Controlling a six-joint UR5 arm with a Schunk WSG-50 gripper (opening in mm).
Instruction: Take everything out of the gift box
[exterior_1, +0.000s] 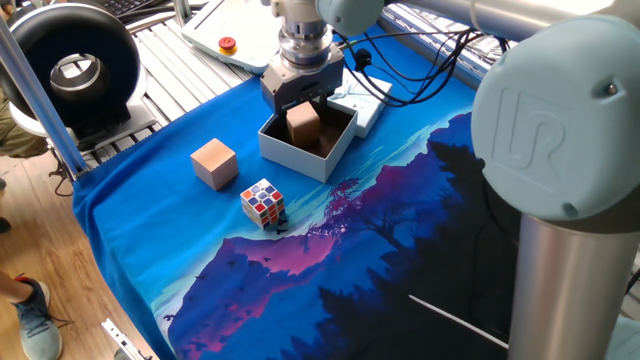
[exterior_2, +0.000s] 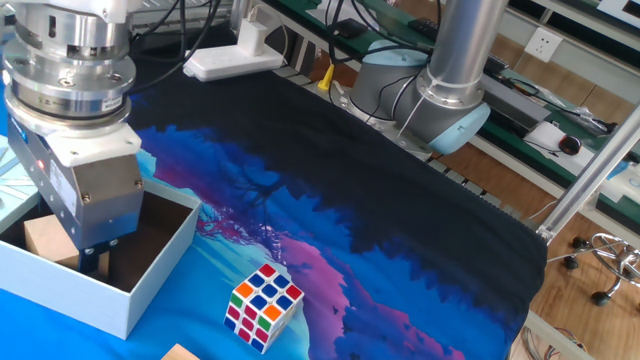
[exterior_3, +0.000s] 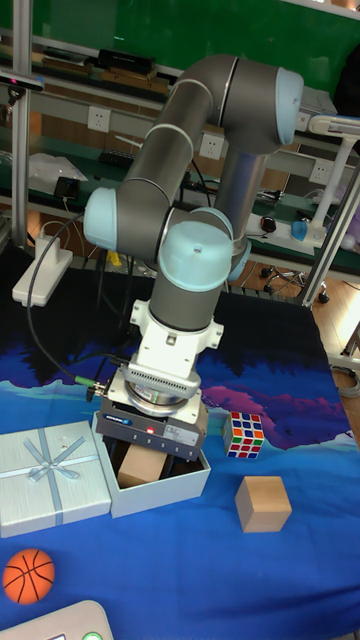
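Observation:
The gift box (exterior_1: 298, 160) stands on the blue cloth, with pale outer walls and a dark inside. A brownish-tan wooden cube (exterior_1: 303, 124) sits inside it, and my gripper (exterior_2: 68, 256) reaches down into the box, shut on that cube. One dark finger (exterior_2: 96, 263) shows to the right of the cube (exterior_2: 45, 240); the other is hidden. In the tall view the cube (exterior_3: 140, 465) shows under the gripper body. The puzzle cube (exterior_1: 263, 202) lies outside on the cloth, in front of the box.
A paler pinkish-tan cube (exterior_1: 214, 163) rests on the cloth left of the puzzle cube. The ribboned lid (exterior_3: 50, 476) lies beside the box, with an orange ball (exterior_3: 28, 575) near it. My arm's base (exterior_2: 440, 105) stands at the table's far side.

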